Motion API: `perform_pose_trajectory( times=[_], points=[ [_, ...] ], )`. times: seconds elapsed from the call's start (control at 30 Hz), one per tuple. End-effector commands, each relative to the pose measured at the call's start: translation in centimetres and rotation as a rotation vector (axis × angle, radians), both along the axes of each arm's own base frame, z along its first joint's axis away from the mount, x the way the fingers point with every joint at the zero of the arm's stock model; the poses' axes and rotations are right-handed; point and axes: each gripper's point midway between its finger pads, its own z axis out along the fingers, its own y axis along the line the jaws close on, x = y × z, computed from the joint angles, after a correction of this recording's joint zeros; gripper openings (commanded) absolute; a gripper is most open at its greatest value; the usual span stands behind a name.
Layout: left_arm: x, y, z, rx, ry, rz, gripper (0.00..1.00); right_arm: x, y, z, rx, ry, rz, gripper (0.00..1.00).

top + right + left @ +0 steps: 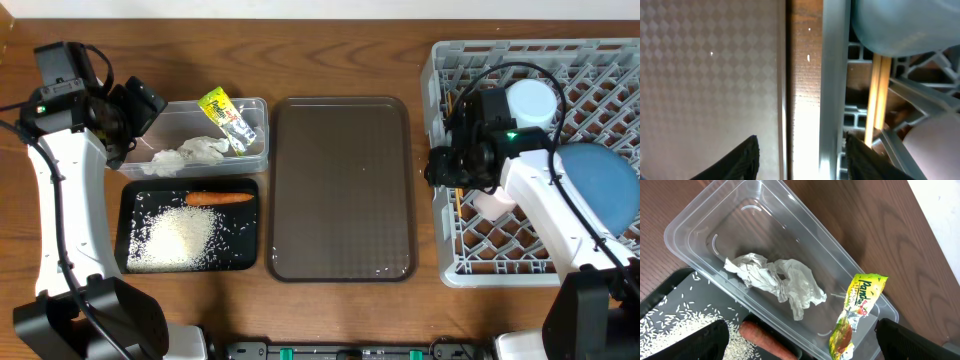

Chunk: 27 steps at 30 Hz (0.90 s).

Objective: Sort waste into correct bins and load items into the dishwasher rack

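**Both grips empty — the rims are the hazard**

My right fingers stand apart with nothing between them. The right gripper hangs across the left wall of the dishwasher rack, with one finger over the brown tray and the other over the lattice. Just inside that wall lie the wooden chopsticks, slanted, with the pink cup beside them and a pale blue bowl beyond. The blue plate sits deeper in the rack, toward the right edge of the table.

My left fingers are spread wide, also empty. The left gripper hovers near the table's back-left corner over the clear tub. The tub holds the crumpled paper and the snack wrapper, which is propped against the long back wall. The black tray, toward the front edge, carries the carrot and rice.

The waste and dishes look sorted, so I judge the danger to be in leaving. If my right wrist drops or swings right, a finger could strike the rack wall or nudge the chopsticks through the lattice. If my left dips, it could catch the light tub's rim — tipping it, or flicking the wrapper out.
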Motion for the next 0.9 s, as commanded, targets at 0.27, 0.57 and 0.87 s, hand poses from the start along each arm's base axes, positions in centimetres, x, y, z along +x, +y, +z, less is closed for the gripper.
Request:
perform_pose_trajectory(
  times=[0.27, 0.57, 0.87],
  points=[
    [-0.3, 0.3, 0.5, 0.022, -0.007, -0.005, 0.96, 4.1, -0.3, 9.9, 0.001, -0.251, 0.061, 0.99],
    [-0.3, 0.3, 0.5, 0.023, -0.007, -0.005, 0.96, 4.1, -0.2, 10.0, 0.002, -0.254, 0.061, 0.99],
    [-0.3, 0.3, 0.5, 0.023, -0.007, -0.005, 0.96, 4.1, -0.2, 10.0, 0.002, -0.254, 0.062, 0.99]
  ],
)
